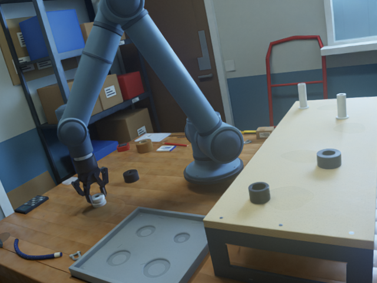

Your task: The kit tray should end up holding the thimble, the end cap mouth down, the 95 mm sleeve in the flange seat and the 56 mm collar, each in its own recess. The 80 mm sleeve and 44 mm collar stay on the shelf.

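Note:
On the wooden bench left of the grey kit tray (143,246), the small white thimble (98,200) sits between the fingers of my gripper (93,196), which is closed on it. The tray's recesses hold nothing. A dark end cap (131,175) rests on the bench behind the gripper. On the pale shelf to the right stand two white sleeves (302,95) (341,105) and two grey collars, a larger one (329,158) and a smaller one (259,192).
The robot's base (213,170) stands on the bench between the end cap and the shelf. A tape roll (144,146), a remote (31,204), a blue rope (33,252) and a shackle lie about the bench's edges. Storage racks stand behind.

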Action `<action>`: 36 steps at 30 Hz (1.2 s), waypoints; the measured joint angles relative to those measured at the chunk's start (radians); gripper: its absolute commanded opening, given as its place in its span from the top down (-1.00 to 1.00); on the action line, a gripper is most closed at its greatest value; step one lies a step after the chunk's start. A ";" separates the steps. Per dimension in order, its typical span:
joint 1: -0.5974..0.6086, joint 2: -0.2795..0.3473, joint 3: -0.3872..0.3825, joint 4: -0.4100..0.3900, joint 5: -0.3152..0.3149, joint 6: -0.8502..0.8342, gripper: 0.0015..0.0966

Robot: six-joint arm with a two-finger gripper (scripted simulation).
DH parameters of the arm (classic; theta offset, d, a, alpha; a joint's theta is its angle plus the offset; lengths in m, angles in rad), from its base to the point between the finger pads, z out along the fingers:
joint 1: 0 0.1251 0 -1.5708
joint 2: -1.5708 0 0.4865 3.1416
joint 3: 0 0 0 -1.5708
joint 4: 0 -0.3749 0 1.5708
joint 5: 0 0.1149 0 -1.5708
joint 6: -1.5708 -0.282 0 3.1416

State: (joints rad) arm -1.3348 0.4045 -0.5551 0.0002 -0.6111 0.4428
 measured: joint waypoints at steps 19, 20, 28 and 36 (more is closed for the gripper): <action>0.000 0.000 0.000 0.000 0.000 0.000 0.79; 0.000 0.000 0.000 0.000 0.000 0.000 0.83; 0.000 -0.005 0.002 -0.001 -0.007 0.000 0.86; 0.000 -0.053 0.027 -0.001 -0.081 0.000 0.86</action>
State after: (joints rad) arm -1.3349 0.3517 -0.5279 -0.0003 -0.6920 0.4428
